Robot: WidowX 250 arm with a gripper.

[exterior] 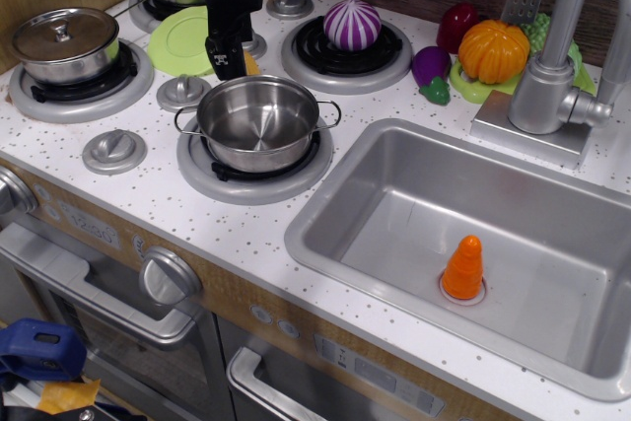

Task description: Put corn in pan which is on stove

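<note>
The pan [258, 123], a round shiny steel pot with two wire loop handles, stands empty on the front burner of the white speckled stove [148, 179]. The corn [252, 63] shows only as a small yellow sliver just behind the pan's far rim, mostly hidden by my gripper. My black gripper [229, 64] hangs straight down over the corn, low, with its tips close to the cooktop. Its fingers read as one dark block, so I cannot tell how the jaws stand.
A lidded steel pot [64, 41] sits on the left burner and a green plate [182, 38] behind the gripper. A purple onion [352, 24] is on the back burner. The sink [394, 204] at right holds an orange cone [462, 268]. Grey knobs [182, 92] stand near the pan.
</note>
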